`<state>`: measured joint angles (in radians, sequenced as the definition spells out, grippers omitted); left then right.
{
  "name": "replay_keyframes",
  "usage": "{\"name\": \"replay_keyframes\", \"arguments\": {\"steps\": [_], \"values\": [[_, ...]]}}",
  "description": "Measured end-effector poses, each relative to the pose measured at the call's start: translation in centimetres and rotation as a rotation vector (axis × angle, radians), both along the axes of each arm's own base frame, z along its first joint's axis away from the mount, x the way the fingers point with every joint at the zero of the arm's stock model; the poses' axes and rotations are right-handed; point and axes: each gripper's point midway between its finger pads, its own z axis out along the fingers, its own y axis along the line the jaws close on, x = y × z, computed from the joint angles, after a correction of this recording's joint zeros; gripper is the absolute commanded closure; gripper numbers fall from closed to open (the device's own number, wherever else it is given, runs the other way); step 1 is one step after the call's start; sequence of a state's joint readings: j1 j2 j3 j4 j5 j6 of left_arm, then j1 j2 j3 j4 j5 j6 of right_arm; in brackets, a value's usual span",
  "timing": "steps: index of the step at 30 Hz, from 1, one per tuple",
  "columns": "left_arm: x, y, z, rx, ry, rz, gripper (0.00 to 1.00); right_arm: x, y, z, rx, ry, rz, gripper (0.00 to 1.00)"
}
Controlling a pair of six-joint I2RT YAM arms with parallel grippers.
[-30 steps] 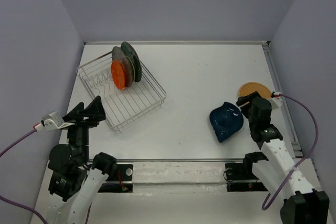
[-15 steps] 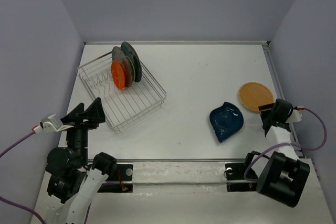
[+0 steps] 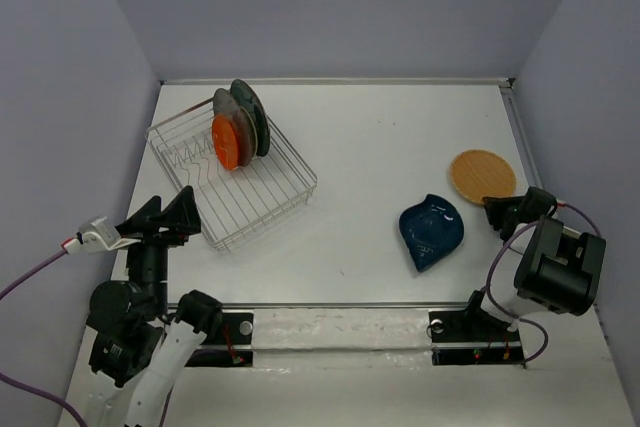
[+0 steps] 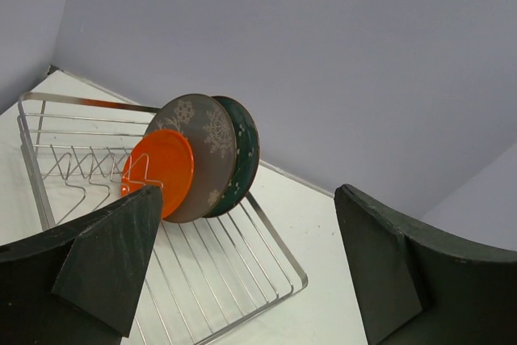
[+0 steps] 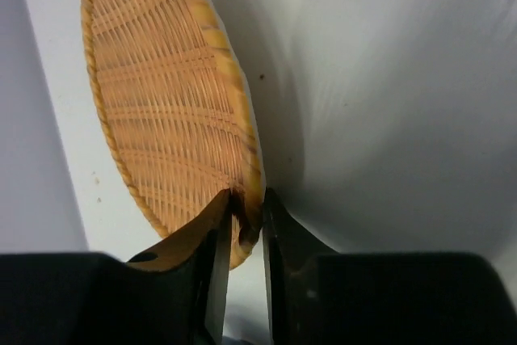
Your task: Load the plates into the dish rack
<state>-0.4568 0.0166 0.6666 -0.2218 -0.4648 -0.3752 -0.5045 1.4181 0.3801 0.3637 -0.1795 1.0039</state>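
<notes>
The silver wire dish rack (image 3: 270, 202) (image 4: 279, 280) stands at the left and holds three upright plates: orange (image 3: 226, 143) (image 4: 161, 169), grey with white print (image 3: 232, 115) (image 4: 206, 147) and dark teal (image 3: 251, 115) (image 4: 245, 151). A dark blue leaf-shaped plate (image 3: 431, 230) lies flat on the table right of centre. The tan woven plate (image 3: 481, 175) (image 5: 161, 94) lies at the right, and my right gripper (image 3: 499, 208) (image 5: 246, 208) is shut on its near rim. My left gripper (image 3: 170, 212) (image 4: 246, 272) hangs open at the rack's near corner, holding nothing.
The white table (image 3: 380, 137) is walled in by pale purple panels. A raised rail (image 3: 525, 147) runs along its right edge, close beside the woven plate. The arm bases stand on a bar (image 3: 340, 327) at the near edge.
My right arm swung from the blue plate to the right edge and its jaws closed on the woven plate's rim, nudging the plate slightly back. The left arm barely moved.
</notes>
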Motion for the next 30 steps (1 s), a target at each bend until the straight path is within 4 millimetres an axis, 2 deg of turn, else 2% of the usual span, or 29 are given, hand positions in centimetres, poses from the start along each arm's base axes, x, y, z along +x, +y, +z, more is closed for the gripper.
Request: {"name": "replay_keyframes", "arguments": {"steps": [2,5,8,11,13,15,19,20,22,24,27,28,30], "values": [[0.0,0.0,0.0,0.0,0.0,0.001,0.01,0.2,0.3,-0.3,0.039,-0.022,-0.006,0.93],[0.0,0.0,0.0,0.0,0.001,0.002,0.01,0.5,0.7,0.9,0.051,-0.082,0.0,0.93],[0.0,0.0,0.0,-0.001,0.0,0.002,0.01,-0.4,1.1,2.2,0.017,-0.104,0.007,0.93],[0.0,0.0,0.0,-0.001,0.0,0.002,0.01,-1.3,0.8,5.2,-0.073,-0.143,0.008,0.93],[0.0,0.0,0.0,-0.001,0.0,0.002,0.01,-1.5,0.9,7.8,-0.138,-0.194,0.012,0.93],[0.0,0.0,0.0,-0.001,0.0,0.002,0.01,-1.6,1.6,11.2,-0.22,-0.242,0.04,0.93],[0.1,0.1,0.0,0.001,0.003,0.007,0.01,-0.2,7.2,22.3,-0.389,-0.445,0.209,0.93],[0.2,0.1,-0.1,0.003,0.008,0.014,0.01,0.2,10.2,26.4,-0.419,-0.538,0.282,0.93],[0.4,0.3,-0.2,0.007,0.017,0.031,0.01,0.4,14.5,31.3,-0.461,-0.636,0.376,0.93],[0.9,0.6,-0.5,0.015,0.035,0.058,0.01,0.3,19.1,34.6,-0.484,-0.7,0.472,0.93],[1.6,0.8,-0.9,0.026,0.062,0.086,0.01,0.6,26.4,37.8,-0.545,-0.735,0.6,0.93],[1.7,1.0,-1.0,0.028,0.07,0.098,0.01,0.9,29.6,39.8,-0.576,-0.757,0.634,0.93],[1.9,1.3,-1.2,0.029,0.08,0.121,0.01,2.3,35.8,40.8,-0.641,-0.757,0.707,0.93]]}}
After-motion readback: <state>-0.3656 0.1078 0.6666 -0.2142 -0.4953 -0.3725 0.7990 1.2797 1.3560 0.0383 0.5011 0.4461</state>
